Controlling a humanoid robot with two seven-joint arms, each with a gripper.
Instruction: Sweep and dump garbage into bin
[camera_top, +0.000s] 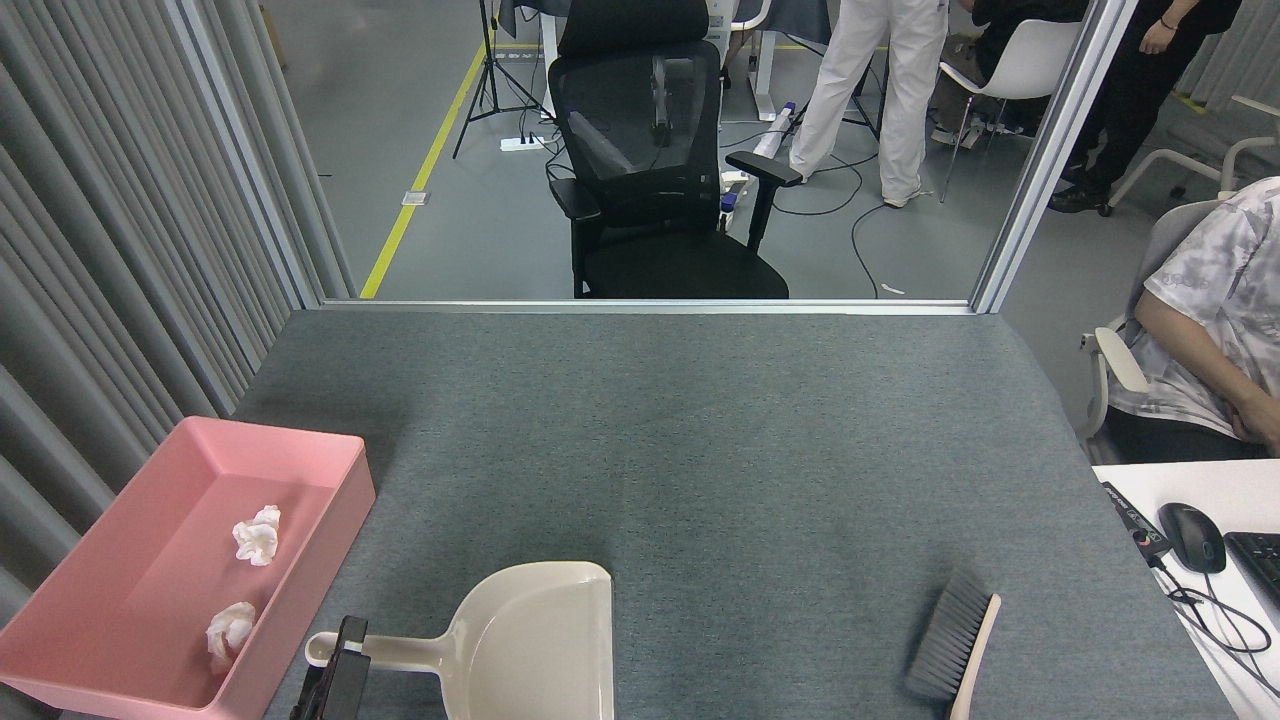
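Two crumpled white tissue balls, the garbage, lie inside the pink bin at the table's front left. A beige dustpan lies flat at the bottom centre, its handle pointing left. My left gripper, dark and low at the frame's bottom edge, is shut on that handle. A brush with dark bristles and a beige back sits tilted at the bottom right, its handle running off the frame. My right gripper is out of view.
Grey felt covers the table, with a metal rail along its far edge. Curtains close off the left side. A black office chair stands beyond. A seated person and a white desk with a mouse are at right.
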